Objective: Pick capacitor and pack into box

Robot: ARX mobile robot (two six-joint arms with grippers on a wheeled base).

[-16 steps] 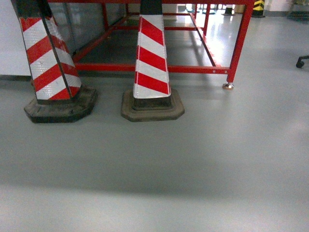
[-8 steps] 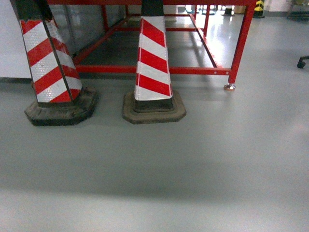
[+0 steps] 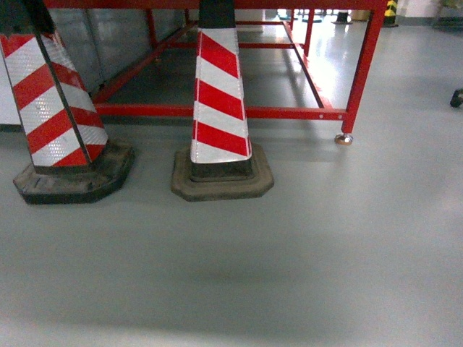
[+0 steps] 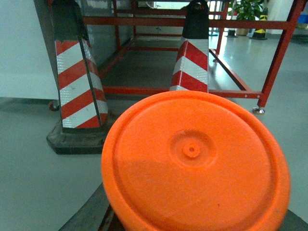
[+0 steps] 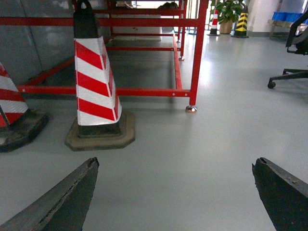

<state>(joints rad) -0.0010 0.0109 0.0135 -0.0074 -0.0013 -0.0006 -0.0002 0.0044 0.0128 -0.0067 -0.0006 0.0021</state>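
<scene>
cone (image 3: 219, 101) tops cropped, left fingers partly hidden

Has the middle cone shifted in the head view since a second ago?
Yes. The middle cone and red frame slid left and down together, so the camera moved, not the cone.

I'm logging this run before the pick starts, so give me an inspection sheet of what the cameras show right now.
Surface: smooth grey floor; no worktable top in view.
Job's things: round orange thing in the left gripper, likely the capacitor; no pink tub.
Clutter: two red-and-white striped traffic cones on dark bases, one at centre, one at left.
Grippers: right gripper open, dark fingers spread wide apart, empty; left gripper partly in view, closed on the round orange thing.
Cables: nothing seen.
Surroundings: red metal frame on a metal foot, black office chair base, potted plant.
</scene>
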